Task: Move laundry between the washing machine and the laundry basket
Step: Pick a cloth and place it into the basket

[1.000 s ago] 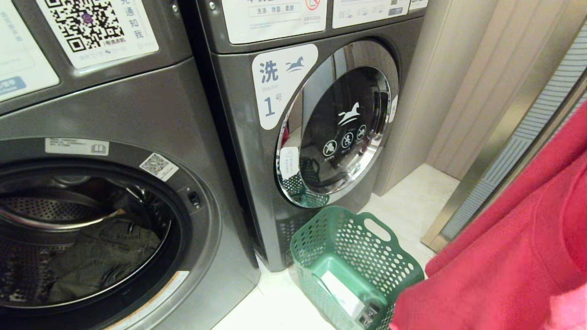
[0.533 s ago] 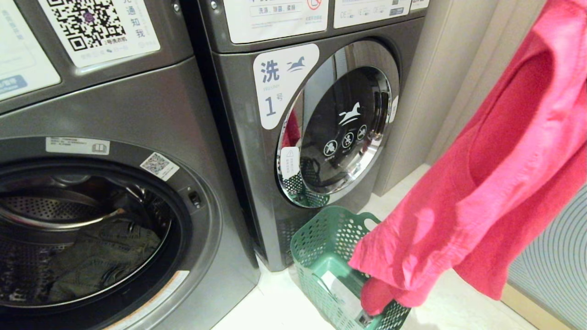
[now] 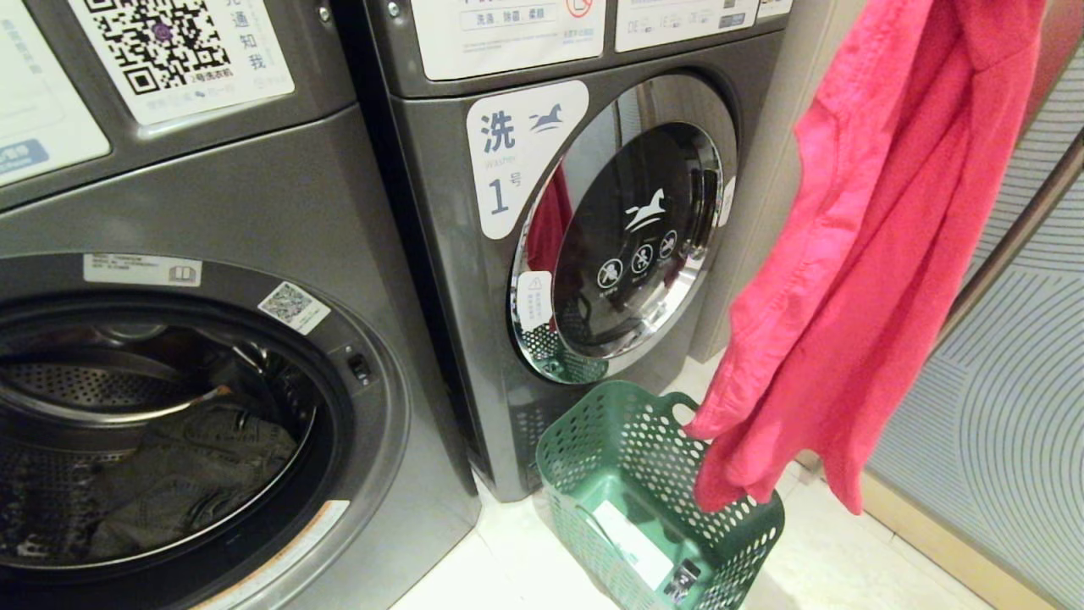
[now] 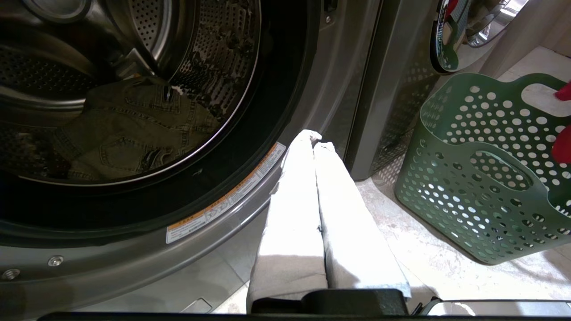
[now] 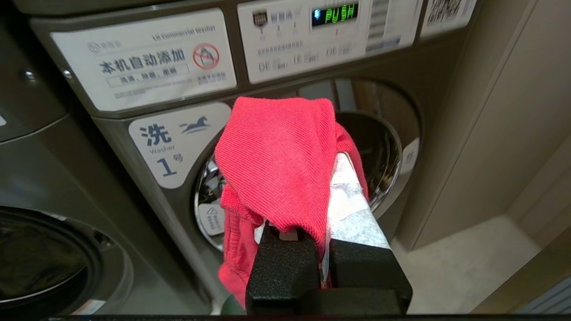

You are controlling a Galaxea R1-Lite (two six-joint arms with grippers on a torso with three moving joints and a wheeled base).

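Right hand (image 5: pixel 328 209) pinching red garment (image 3: pixel 855 280), hanging over green basket (image 3: pixel 593 440), not yet dropped. Basket holds no clothes yet. Olive-grey garment (image 3: pixel 186 483) left in open washer drum (image 3: pixel 68 390). Left hand (image 4: pixel 314 145) pressed together, empty, parked near washer.

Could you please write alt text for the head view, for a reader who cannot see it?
A bright red garment hangs from above at the right, its lower end dangling over the green laundry basket on the floor. Behind the basket stands a closed grey washer labelled "1"; to its left, an open washer holds a dark olive garment in its drum.
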